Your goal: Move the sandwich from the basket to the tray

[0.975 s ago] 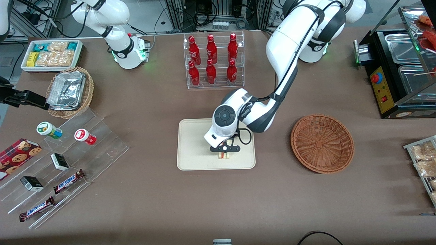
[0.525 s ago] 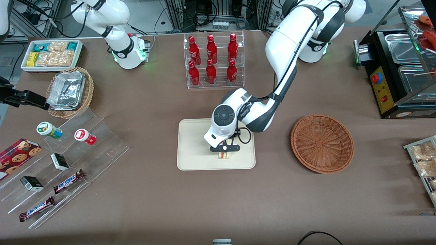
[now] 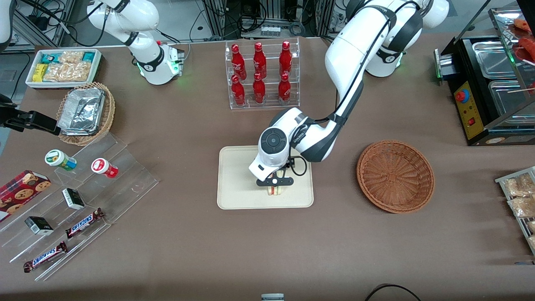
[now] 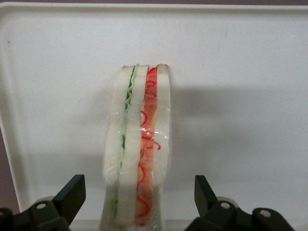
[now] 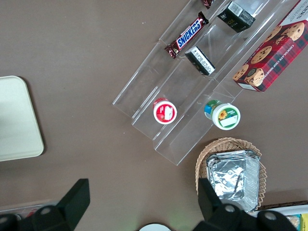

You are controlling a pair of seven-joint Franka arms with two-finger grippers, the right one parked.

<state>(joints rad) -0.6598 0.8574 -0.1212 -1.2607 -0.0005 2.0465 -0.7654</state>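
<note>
A: Item one, sandwich (image 4: 139, 144). Location?

B: Standing on its edge on the tray (image 3: 234, 175), about midway between the tray's near and far edges and toward the working arm's end. The wrist view shows bread and red and green filling under clear wrap, with cream tray surface all around it.

A: Item two, basket (image 3: 395, 176).

B: Reddish-brown wicker, on the surface toward the working arm's end, well apart from the tray. Nothing is visible inside it.

A: Item three, end effector (image 3: 275, 185).

B: Directly over the sandwich, low above the tray. Its fingers (image 4: 72, 195) are spread wide, one on each side of the sandwich, with clear gaps between pads and bread. It grips nothing.

A: Task status, then?

B: By my reading, the transfer itself is done: sandwich out of the basket and resting on the tray, grip released. What appears left is only for the arm to lift clear without brushing the wedge, which stands narrow and could topple.

A: Other stock on the surface?

B: Rack of red bottles (image 3: 261, 75) farther from the front camera than the tray; a lighter wicker basket holding foil trays (image 3: 83, 110) and a clear stepped display of snacks (image 3: 75, 200) toward the parked arm's end.
</note>
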